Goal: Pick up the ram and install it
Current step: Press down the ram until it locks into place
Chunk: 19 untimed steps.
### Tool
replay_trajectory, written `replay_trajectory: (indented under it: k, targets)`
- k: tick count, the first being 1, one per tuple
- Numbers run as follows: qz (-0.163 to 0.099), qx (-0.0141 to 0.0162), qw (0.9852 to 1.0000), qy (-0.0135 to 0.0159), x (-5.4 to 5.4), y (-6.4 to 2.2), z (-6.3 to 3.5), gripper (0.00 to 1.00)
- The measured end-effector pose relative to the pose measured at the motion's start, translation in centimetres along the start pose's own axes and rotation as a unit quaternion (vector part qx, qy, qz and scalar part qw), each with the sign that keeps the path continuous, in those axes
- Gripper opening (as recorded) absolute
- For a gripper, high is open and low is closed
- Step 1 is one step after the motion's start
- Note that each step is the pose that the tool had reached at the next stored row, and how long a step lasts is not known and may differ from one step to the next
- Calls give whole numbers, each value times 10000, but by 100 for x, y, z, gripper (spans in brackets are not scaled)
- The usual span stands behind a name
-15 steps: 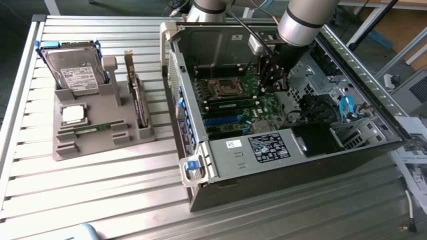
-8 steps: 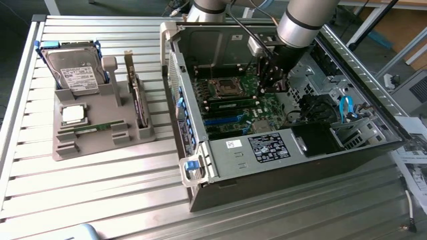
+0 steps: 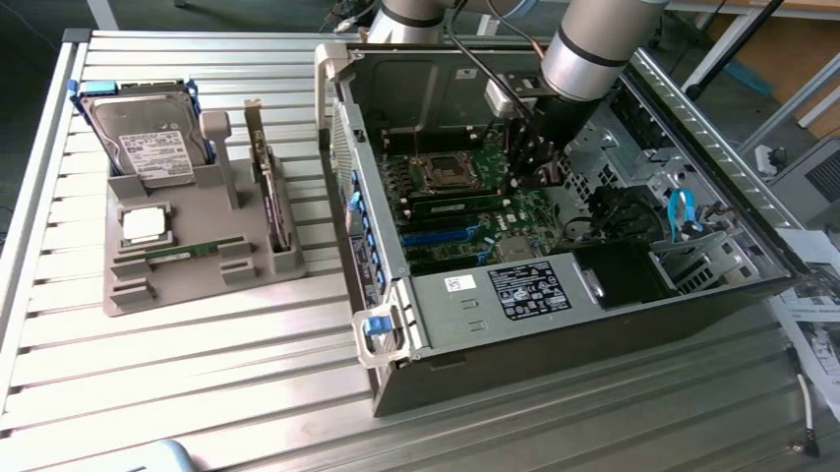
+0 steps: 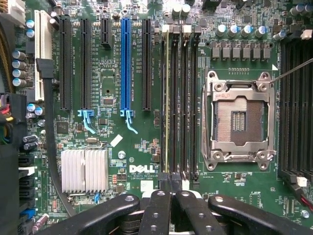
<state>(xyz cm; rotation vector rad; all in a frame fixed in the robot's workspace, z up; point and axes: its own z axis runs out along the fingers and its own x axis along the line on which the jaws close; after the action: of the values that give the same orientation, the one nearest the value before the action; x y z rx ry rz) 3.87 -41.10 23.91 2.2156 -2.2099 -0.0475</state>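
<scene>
green motherboard (image 4: 142, 147), blue slot (image 4: 125, 63), grey parts holder (image 3: 197, 270)

Exterior cam sits high and off to one side, looking down at an angle over my ribbed metal table (image 3: 197, 374) and the open grey computer case (image 3: 565, 295). My wrist cam hangs close above the green motherboard (image 4: 142, 147), facing straight into it. Both catch that board and its empty silver processor socket (image 4: 238, 121).
</scene>
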Motion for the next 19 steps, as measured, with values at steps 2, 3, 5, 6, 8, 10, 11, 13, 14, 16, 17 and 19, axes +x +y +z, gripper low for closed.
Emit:
replay_trajectory:
  k: [2,3,5,6,8,10,11,13,14,16,17,19]
  targets:
    - [0,0,10000,1,0,0,7,10]
    - [0,0,10000,1,0,0,7,10]
    - [0,0,10000,1,0,0,7,10]
    - [0,0,10000,0,0,0,10,10]
    - [0,0,10000,-1,0,-1,23,10]
    - [0,0,10000,1,1,-1,28,10]
    - [0,0,10000,1,1,-1,28,10]
    - [0,0,10000,1,0,-1,28,10]
    - [0,0,10000,0,0,-1,31,10]
    - [0,0,10000,-1,0,-1,38,10]
    - [0,0,10000,0,0,-1,41,10]
    - [0,0,10000,1,1,-1,43,10]
